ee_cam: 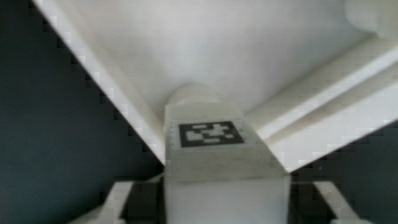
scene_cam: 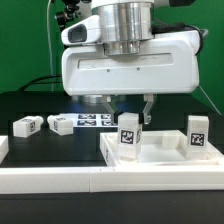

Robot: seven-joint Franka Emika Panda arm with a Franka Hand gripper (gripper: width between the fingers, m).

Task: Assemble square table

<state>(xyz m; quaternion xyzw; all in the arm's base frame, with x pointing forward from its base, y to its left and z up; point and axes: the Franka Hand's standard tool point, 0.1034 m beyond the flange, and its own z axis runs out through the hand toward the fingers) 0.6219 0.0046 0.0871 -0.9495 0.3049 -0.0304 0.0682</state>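
Behind the long white border rail (scene_cam: 50, 180) in the foreground lies the square table's slab (scene_cam: 160, 152), with an upright leg (scene_cam: 128, 135) standing near its corner and a second leg (scene_cam: 197, 136) toward the exterior view's right. The gripper (scene_cam: 130, 108) holds the upright leg, jaws closed on it. To seat this leg well, it probably needs to keep the leg vertical while turning. Two loose legs (scene_cam: 27, 125) lie farther back, beside the marker board (scene_cam: 95, 121).
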